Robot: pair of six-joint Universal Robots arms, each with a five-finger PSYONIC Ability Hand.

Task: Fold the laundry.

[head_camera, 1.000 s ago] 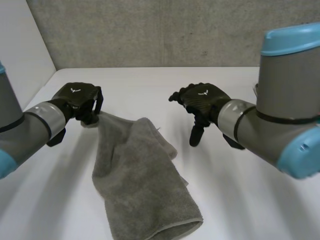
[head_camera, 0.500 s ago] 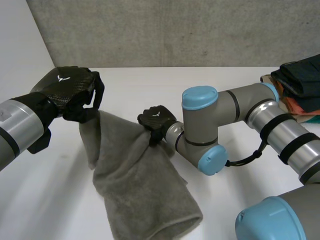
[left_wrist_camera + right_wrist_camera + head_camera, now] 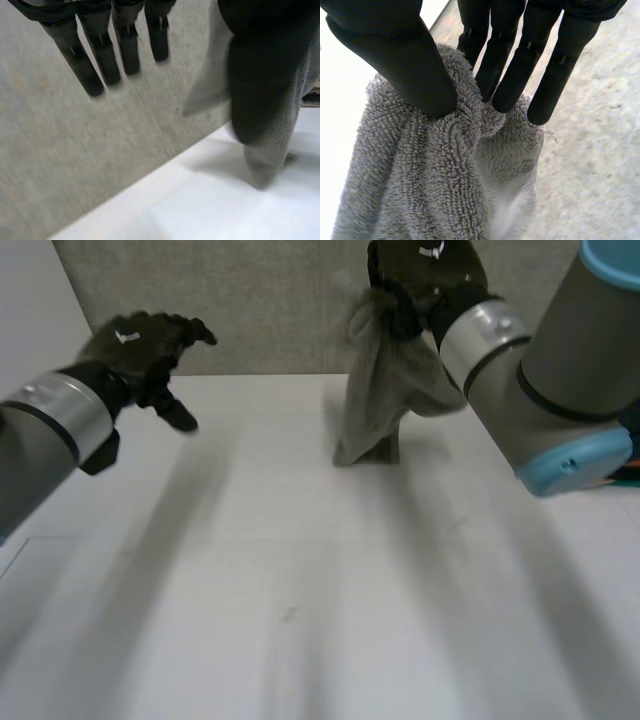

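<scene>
The grey towel [image 3: 380,400] hangs bunched from the right hand [image 3: 425,270] over the far part of the table [image 3: 300,570], its lower end down at the table top (touching or just clear, I cannot tell). Thumb [image 3: 395,55] and straight fingers [image 3: 510,65] pinch a gathered fold of thick terry. The left hand [image 3: 140,345] hovers over the table's left side, spread and empty. The cloth looks soft, limp and light, unlikely to slip; a free corner or hem seems the better hold for spreading it.
</scene>
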